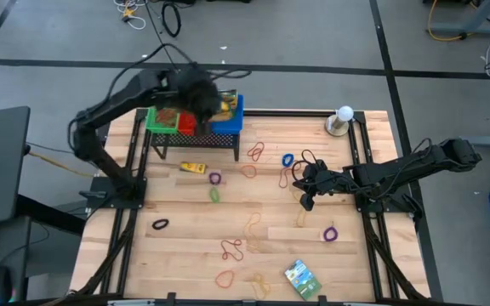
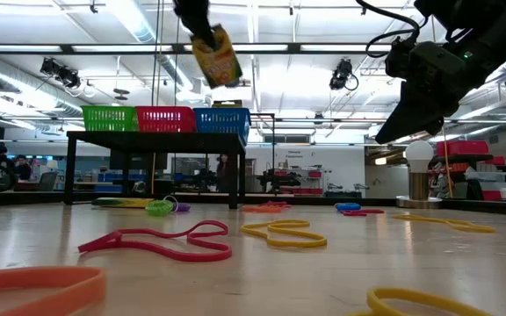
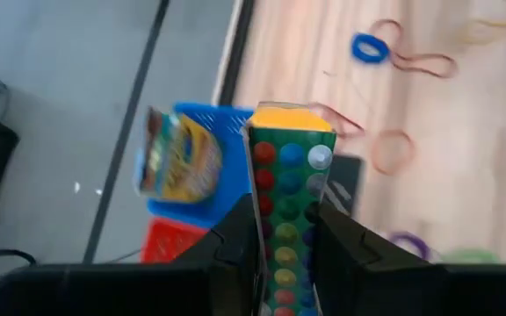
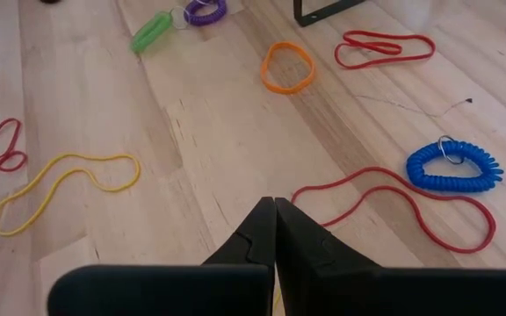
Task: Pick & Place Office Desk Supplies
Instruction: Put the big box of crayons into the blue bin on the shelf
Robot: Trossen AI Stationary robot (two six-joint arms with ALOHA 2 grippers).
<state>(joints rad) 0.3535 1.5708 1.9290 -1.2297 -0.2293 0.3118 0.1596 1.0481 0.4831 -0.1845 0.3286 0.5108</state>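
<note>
Crayon box (image 3: pixel 284 211) is pinched in your left end effector (image 3: pixel 281 254), up over the baskets on the black rack (image 1: pixel 196 136). You'll want it centred over the blue basket (image 1: pixel 228 119) before letting go, and low enough that it won't bounce off the box already sitting there. Over on the right, your right end effector (image 4: pixel 274 230) is pressed together and holding nothing, hanging above the wooden surface (image 4: pixel 191 132) with a red rubber band (image 4: pixel 385 197) just beside its tips.

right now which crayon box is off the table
The crayon box gripped by the left gripper, held up over the baskets. The other box lies flat on the table in front of the rack.
</note>
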